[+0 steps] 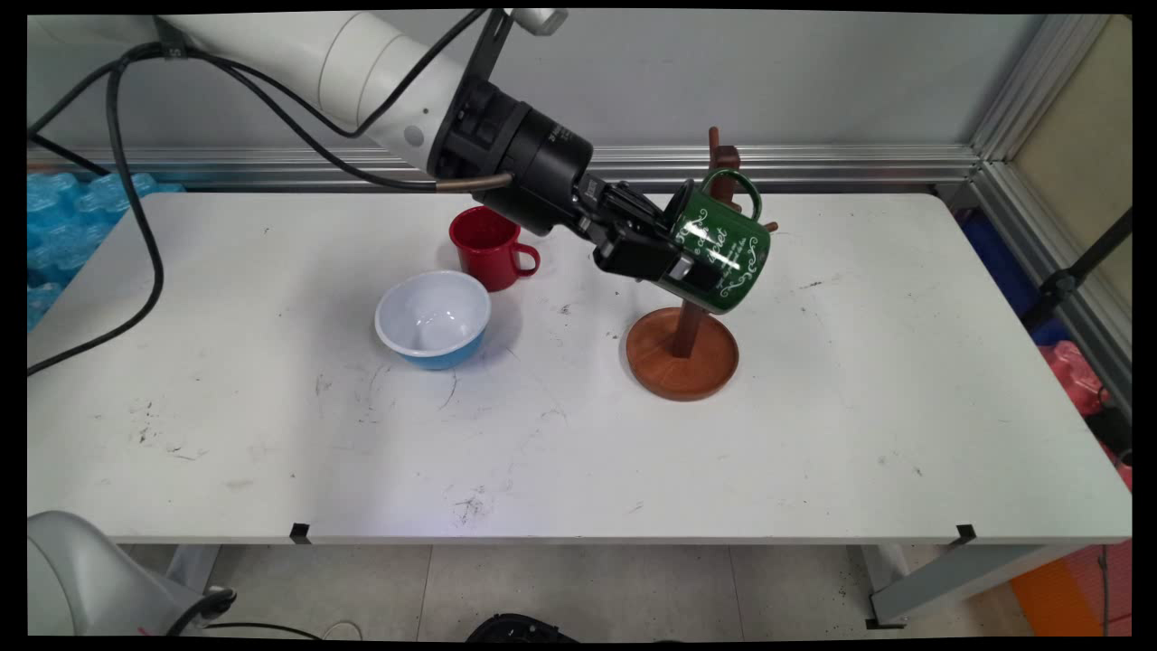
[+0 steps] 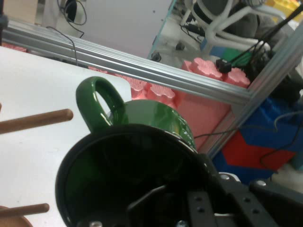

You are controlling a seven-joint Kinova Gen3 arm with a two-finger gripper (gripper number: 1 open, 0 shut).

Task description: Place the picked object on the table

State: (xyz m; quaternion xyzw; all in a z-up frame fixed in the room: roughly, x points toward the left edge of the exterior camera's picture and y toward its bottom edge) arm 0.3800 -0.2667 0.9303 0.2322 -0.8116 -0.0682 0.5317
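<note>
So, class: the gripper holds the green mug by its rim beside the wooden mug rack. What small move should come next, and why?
Probably ease the green mug sideways so its handle slides over the nearest peg. The gripper holds it tilted beside the rack, and the peg tip sits just short of the handle's loop.

This is looking like a robotics lab or test cell rather than a home. A plain, scuffed white table (image 1: 578, 434) is standing inside a frame of aluminium rails (image 1: 813, 163), with a grey partition wall (image 1: 813, 81) running behind it. Black cables (image 1: 126, 181) are hanging off the arm. Blue foam blocks (image 1: 54, 226) and pink ones (image 2: 208, 71) are lying beyond the rails, and an office chair (image 2: 222, 19) is showing further back.
</note>
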